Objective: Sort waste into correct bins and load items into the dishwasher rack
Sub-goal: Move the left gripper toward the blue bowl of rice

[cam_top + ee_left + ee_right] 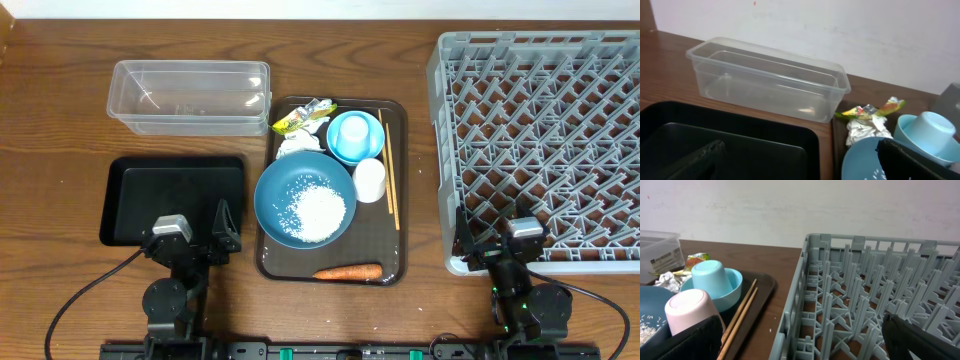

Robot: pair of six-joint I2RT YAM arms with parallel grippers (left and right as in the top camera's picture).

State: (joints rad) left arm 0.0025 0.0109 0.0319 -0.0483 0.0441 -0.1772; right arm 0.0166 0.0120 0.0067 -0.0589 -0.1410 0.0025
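On the tray (285, 265), dark-blue bowl (280, 185)

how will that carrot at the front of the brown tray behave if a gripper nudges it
The carrot looks solid, so it should lift stiffly without sagging. Lying on its side, round and tapered, it would probably roll in a curve if nudged. Its smooth skin might slip in a grip.
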